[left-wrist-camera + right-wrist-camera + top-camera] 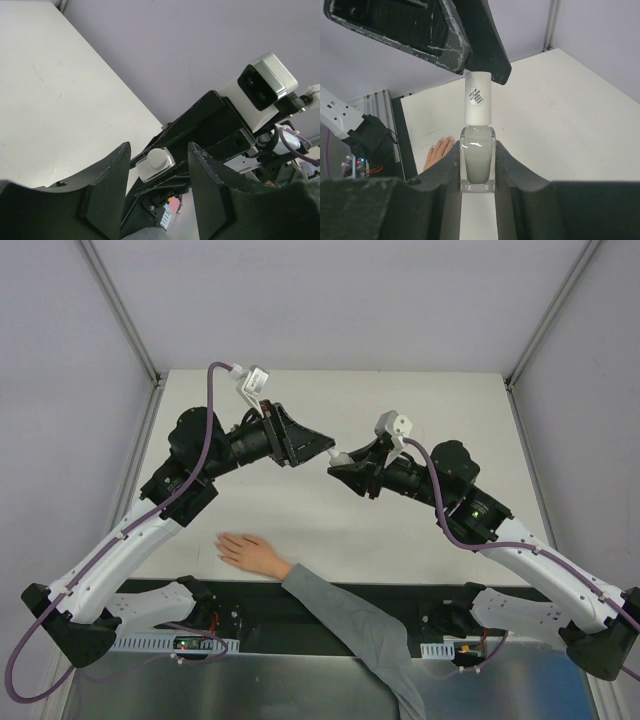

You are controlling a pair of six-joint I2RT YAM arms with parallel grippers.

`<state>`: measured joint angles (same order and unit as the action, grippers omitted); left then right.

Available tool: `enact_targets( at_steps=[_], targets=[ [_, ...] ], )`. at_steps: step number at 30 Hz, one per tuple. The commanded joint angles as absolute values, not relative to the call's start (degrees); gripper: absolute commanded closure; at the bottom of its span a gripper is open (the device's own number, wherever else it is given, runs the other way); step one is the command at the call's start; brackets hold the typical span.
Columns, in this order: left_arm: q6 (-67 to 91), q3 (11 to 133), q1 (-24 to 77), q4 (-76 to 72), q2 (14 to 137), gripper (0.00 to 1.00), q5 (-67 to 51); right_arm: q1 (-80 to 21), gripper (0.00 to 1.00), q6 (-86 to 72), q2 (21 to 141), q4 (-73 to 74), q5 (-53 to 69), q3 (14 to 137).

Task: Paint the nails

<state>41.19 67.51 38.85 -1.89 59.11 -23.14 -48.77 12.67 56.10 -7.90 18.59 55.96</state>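
Here's the wide white table (330,530), and over its middle the two black-and-white arms lean in toward each other, left arm (150,525) and right arm (520,555), nose to nose. Down at the near edge a grey fabric sleeve (345,615) reaches in, ending in a pale pinkish-beige hand (250,552) lying flat, palm down, fingers fanned toward the left arm's side. The hand is well apart from both tools, which hang above the table's centre. The left gripper (159,147) has its jaws about half open and closing. The right gripper (477,150) is clamped snugly on the body of a small clear glass bottle of pale grey polish (477,165), holding it upright. On top of the bottle sits a tall white cylindrical cap (477,97) with a little round sticker, and one black left finger (490,60) is right at its top. Whether the cap lies between those jaws or just ahead of them, I can't tell. And the nails (224,548)? Tiny, skin-coloured, out at the fingertips, too small to read, with no colour showing. My call: the bottle is not yet uncapped, no brush is out, and every nail is left to paint. This looks like the uncapping step.
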Motion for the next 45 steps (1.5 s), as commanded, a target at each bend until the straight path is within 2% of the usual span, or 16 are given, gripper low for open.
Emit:
enact_targets(
  at_steps=[1,12,13,15,16,19,20,23,26,33,37,38,40,41,43,45],
  targets=[
    [38.7,72.0,38.1,-0.3,60.9,0.57,-28.6,-48.2,1.00,10.1,55.6,-13.4,22.8,56.7],
    [37.6,74.4,38.1,3.8,63.3,0.73,-30.8,-48.0,1.00,10.4,56.2,-13.2,21.9,57.0],
    [37.6,74.7,38.1,4.0,63.4,0.77,-30.7,-48.0,1.00,10.5,56.2,-13.1,21.9,57.1],
    [37.9,75.9,38.1,5.8,64.2,0.96,-29.4,-48.2,1.00,11.5,56.3,-12.8,20.8,57.1],
    [38.5,76.5,38.1,6.9,64.4,1.00,-28.0,-48.6,1.00,12.6,56.2,-12.7,20.0,56.6],
    [46.6,77.1,38.1,12.9,64.8,1.00,-16.7,-58.2,1.00,25.9,54.4,-13.3,-0.3,53.8],
    [50.9,76.6,38.1,13.5,64.1,1.00,-14.5,-64.6,1.00,34.3,54.9,-17.4,-15.8,53.1],
    [53.6,76.9,38.6,15.6,63.4,1.00,-7.2,-72.7,1.00,44.9,57.9,-28.6,-33.2,50.6],
    [53.9,79.4,38.7,18.5,63.0,1.00,-3.5,-74.5,1.00,48.9,60.0,-30.1,-35.9,51.9],
    [54.6,79.5,38.6,19.2,62.3,1.00,-3.6,-74.3,1.00,45.8,60.0,-29.4,-30.1,51.9],
    [52.7,80.0,38.7,19.0,62.3,1.00,-5.2,-70.3,1.00,35.2,57.9,-22.6,-19.3,53.4],
    [51.2,79.6,38.5,18.5,62.0,0.72,-6.0,-66.6,1.00,32.3,57.0,-19.7,-15.8,53.5],
    [48.1,78.1,38.5,15.3,60.2,0.45,-8.5,-58.6,1.00,25.2,55.3,-16.8,-2.0,53.4],
    [44.7,75.3,38.3,10.6,59.2,0.26,-11.1,-55.8,1.00,18.8,55.0,-16.8,3.5,53.3],
    [43.2,71.7,38.1,6.2,55.7,0.16,-12.2,-48.8,1.00,14.2,55.2,-15.7,19.3,54.5],
    [43.2,65.3,36.8,-4.6,53.8,0.15,-16.9,-45.5,1.00,7.6,56.6,-16.1,28.2,55.5]
  ],
)
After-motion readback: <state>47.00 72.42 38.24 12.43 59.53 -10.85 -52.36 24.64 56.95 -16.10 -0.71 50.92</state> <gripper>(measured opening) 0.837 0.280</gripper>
